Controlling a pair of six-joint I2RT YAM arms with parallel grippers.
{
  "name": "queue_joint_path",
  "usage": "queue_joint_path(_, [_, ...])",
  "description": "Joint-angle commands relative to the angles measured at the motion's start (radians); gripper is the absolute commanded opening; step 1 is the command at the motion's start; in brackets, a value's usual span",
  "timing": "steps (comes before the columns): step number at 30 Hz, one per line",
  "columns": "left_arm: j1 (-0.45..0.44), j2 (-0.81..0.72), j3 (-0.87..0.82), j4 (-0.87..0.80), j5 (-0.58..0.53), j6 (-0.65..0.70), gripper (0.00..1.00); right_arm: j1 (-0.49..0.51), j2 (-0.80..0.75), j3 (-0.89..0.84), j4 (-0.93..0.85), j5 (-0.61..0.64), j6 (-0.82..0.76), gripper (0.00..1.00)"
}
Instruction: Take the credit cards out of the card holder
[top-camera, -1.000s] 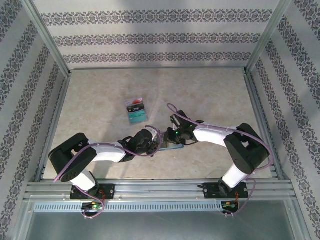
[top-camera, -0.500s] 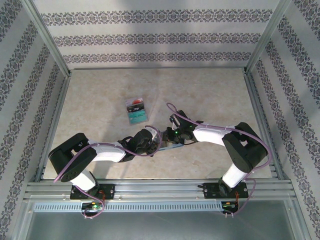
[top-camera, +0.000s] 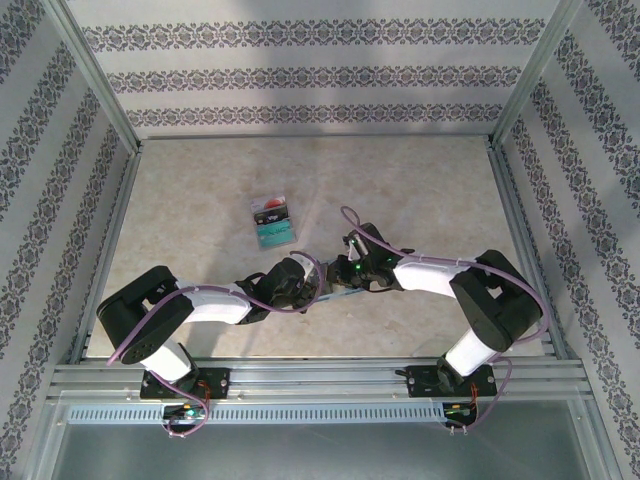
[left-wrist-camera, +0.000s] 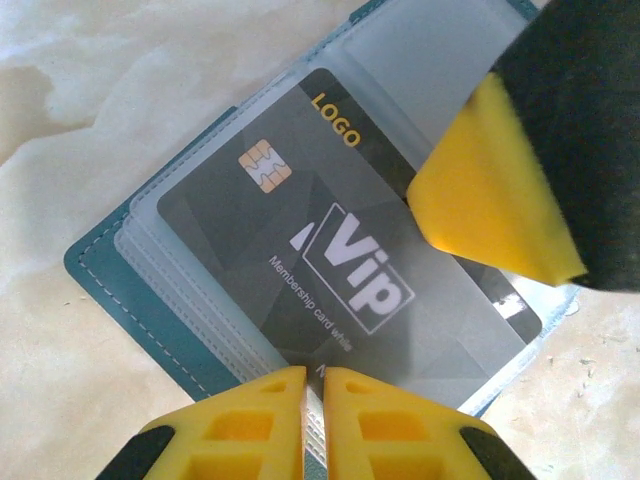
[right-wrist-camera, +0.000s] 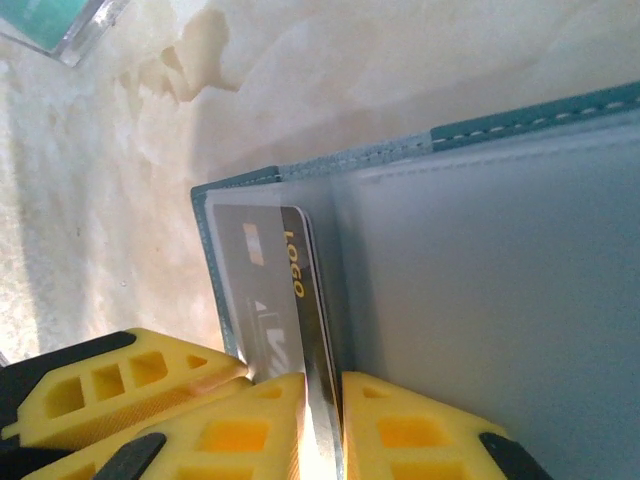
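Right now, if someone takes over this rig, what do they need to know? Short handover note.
Left gripper: shut, apparently pinching the near edge of the card holder, which lies open on the table.
Right gripper: shut on the edge of the grey VIP card, which is partly inside a clear pocket.
Done: the red-circle card and the teal card lie in a clear plastic case on the table, beyond the arms.
Left: slide the grey VIP card clear of the pocket and set it down. I can't tell whether other pockets hold more.
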Motion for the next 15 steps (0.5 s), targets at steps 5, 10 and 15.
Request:
queue_joint_path(5, [0.007, 0.004, 0.013, -0.054, 0.020, -0.006, 0.13, -0.006, -0.032, -0.034, 0.095, -0.112, 0.027, 0.17])
queue_joint_path(10, [0.007, 0.002, 0.014, -0.056, 0.025, -0.004, 0.13, -0.014, -0.019, -0.050, 0.134, -0.120, 0.040, 0.12])
queue_joint_path(15, [0.007, 0.001, 0.015, -0.066, 0.021, -0.005, 0.13, -0.028, -0.035, -0.063, 0.135, -0.108, 0.035, 0.07])
